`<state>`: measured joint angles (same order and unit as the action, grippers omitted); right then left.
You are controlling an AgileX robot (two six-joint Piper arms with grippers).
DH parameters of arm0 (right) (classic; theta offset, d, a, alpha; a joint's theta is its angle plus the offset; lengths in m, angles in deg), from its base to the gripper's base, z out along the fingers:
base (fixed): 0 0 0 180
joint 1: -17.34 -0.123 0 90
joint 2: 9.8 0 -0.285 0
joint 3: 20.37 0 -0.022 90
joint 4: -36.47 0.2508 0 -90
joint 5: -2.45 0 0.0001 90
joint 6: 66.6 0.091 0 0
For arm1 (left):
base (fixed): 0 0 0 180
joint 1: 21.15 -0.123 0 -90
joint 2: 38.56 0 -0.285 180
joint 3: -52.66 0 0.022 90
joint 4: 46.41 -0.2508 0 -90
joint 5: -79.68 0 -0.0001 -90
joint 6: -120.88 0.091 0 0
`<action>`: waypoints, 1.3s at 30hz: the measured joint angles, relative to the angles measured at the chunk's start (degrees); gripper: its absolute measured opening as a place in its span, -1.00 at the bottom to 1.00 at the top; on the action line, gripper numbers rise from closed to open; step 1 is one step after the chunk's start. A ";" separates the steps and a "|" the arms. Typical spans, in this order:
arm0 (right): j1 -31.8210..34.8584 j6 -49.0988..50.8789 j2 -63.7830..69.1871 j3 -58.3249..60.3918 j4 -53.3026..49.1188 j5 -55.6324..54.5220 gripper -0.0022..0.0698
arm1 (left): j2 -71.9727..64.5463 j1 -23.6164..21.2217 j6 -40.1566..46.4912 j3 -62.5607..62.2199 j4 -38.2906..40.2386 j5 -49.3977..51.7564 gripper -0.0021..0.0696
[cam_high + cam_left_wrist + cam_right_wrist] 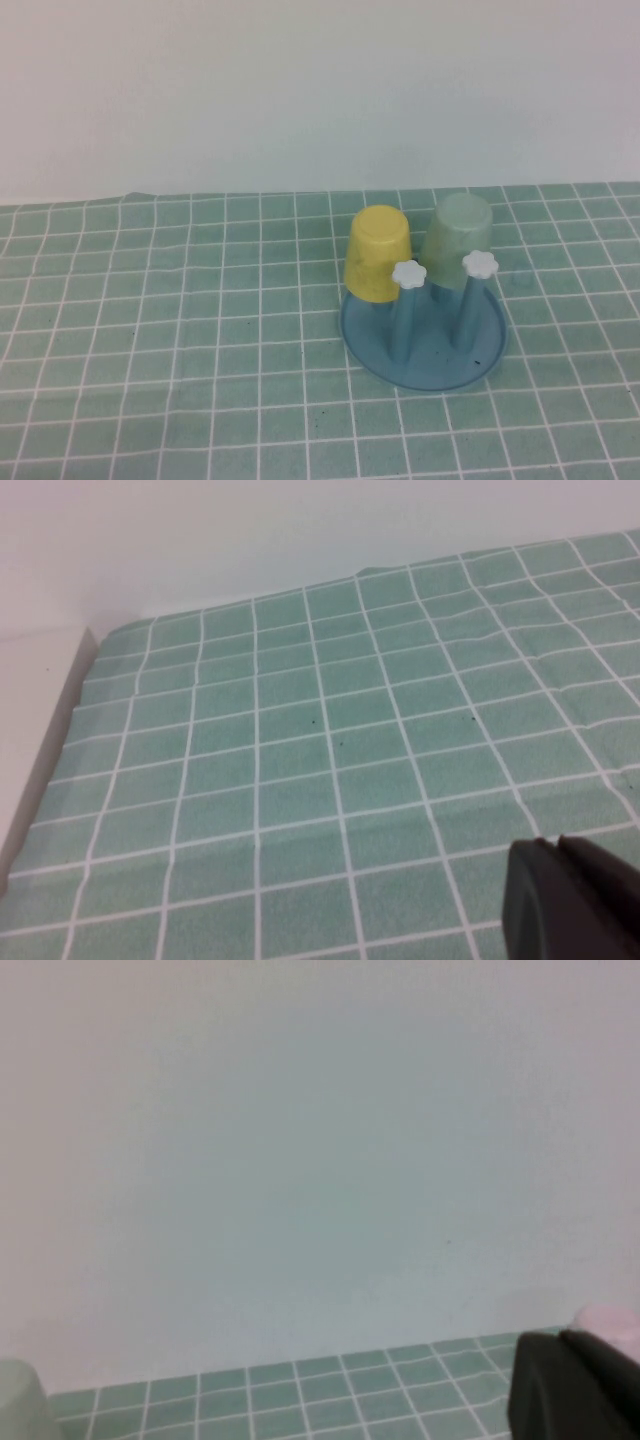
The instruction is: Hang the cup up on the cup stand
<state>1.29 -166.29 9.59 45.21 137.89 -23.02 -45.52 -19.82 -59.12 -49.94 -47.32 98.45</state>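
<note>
The pale mint-green cup sits upside down on a rear peg of the blue cup stand, to the right of the table's middle. Two front pegs with white flower knobs stand bare. Neither arm shows in the high view. My left gripper is shut and empty over bare tablecloth. My right gripper is shut and empty, facing the back wall. A sliver of the cup shows at the edge of the right wrist view.
A yellow cup sits upside down on the stand's other rear peg, next to the mint cup. The green checked cloth covers the table up to the white wall. The table's left edge shows in the left wrist view.
</note>
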 joint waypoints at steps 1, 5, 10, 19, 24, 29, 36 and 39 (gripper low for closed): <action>2.32 0.14 0.00 0.00 0.00 1.07 -0.94 | 0.00 0.00 0.00 0.00 0.00 0.00 -0.94; 6.50 0.49 0.00 0.00 0.00 6.42 -0.94 | 0.00 0.00 0.00 0.00 0.00 -0.09 -0.94; 7.01 0.52 0.00 0.00 0.00 13.89 -0.94 | -0.05 0.00 0.00 0.00 0.00 -0.12 -0.94; 7.03 3.07 0.00 1.81 -0.47 22.14 -0.94 | -0.05 0.00 0.00 0.00 0.00 -0.23 -0.94; 7.03 3.64 0.00 1.81 -4.61 22.40 -0.94 | -0.05 0.00 0.00 0.00 0.00 -0.23 -0.94; 7.03 34.78 0.00 1.81 -42.68 25.00 -0.94 | -0.05 0.00 0.00 0.00 0.00 -0.23 -0.94; 7.03 99.69 0.00 1.81 -104.49 39.08 -0.94 | -0.05 0.00 0.35 0.00 0.00 -0.23 -0.94; 7.03 107.36 0.00 2.08 -112.84 46.57 -0.94 | -0.05 0.00 0.00 0.00 0.00 -0.23 -0.94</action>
<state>8.33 -58.93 9.59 47.28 25.05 23.55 -45.57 -19.82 -59.12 -49.94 -47.32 98.22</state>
